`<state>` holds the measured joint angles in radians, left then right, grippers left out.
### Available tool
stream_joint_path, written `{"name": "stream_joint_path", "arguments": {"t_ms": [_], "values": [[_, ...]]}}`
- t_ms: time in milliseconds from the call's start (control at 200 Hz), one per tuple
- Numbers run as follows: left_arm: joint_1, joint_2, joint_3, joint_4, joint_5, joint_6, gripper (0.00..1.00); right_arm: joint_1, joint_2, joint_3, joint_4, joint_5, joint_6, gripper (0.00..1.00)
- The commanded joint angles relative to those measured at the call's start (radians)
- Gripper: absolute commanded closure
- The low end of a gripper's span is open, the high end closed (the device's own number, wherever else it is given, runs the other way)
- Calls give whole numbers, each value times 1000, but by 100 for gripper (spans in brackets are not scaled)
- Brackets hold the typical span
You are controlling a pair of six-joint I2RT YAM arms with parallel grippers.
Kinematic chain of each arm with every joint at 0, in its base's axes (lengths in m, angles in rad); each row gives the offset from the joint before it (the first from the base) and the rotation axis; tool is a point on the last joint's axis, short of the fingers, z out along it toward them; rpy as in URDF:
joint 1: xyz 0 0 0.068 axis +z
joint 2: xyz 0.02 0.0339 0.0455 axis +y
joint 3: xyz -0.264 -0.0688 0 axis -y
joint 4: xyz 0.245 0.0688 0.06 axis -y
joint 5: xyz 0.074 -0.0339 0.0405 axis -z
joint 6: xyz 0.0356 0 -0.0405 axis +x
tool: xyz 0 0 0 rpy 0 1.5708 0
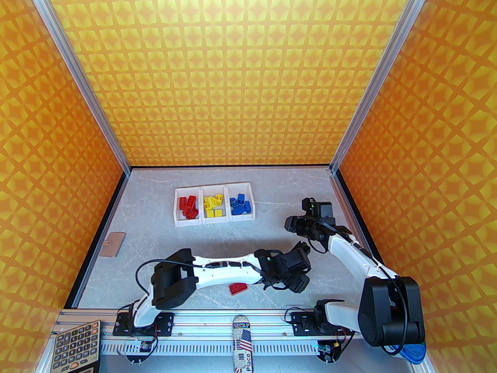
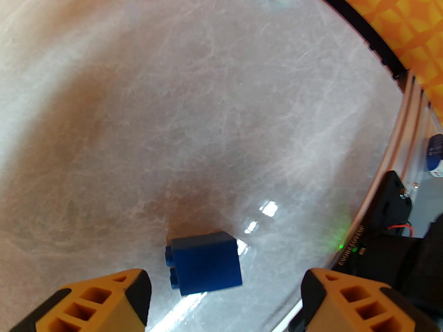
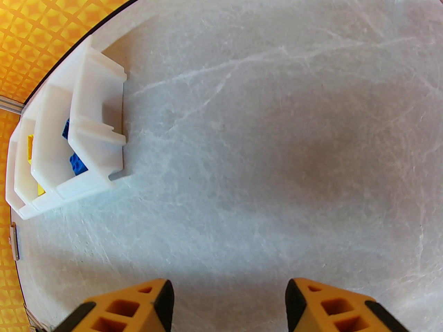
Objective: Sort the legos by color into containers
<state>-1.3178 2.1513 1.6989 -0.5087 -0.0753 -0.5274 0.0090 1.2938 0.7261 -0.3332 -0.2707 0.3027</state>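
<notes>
Blue brick (image 2: 204, 263) on tabletop (image 2: 173, 116) is framed by released left jaws; red brick (image 1: 237, 288) is seen just beside left arm (image 1: 225, 266); right jaws are held released, empty.

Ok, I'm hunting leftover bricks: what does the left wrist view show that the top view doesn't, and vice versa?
Left wrist: a blue lego lying on its side just ahead of the open left gripper. Top: a red lego loose near the left arm, plus the color-sorted legos inside the containers. Both: the marble table, the left gripper, part of the containers.
</notes>
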Motion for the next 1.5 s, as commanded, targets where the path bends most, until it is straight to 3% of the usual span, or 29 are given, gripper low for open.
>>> {"name": "stream_joint_path", "arguments": {"t_ms": [0, 255, 615, 995, 1495], "values": [[-8, 45, 47, -70, 0, -22, 24, -3, -10, -13, 25, -24, 12, 41], [-10, 91, 88, -94, -10, -13, 24, -3, -7, -14, 28, -32, 9, 41], [-10, 141, 130, -135, -15, -2, 35, -3, -9, -16, 28, -28, 6, 41], [-9, 134, 121, -151, -71, 7, 54, -3, -13, -19, 29, -28, 6, 41], [77, -75, -58, -155, -182, 43, 58, -3, -32, -25, 26, -24, 4, 42]]}}
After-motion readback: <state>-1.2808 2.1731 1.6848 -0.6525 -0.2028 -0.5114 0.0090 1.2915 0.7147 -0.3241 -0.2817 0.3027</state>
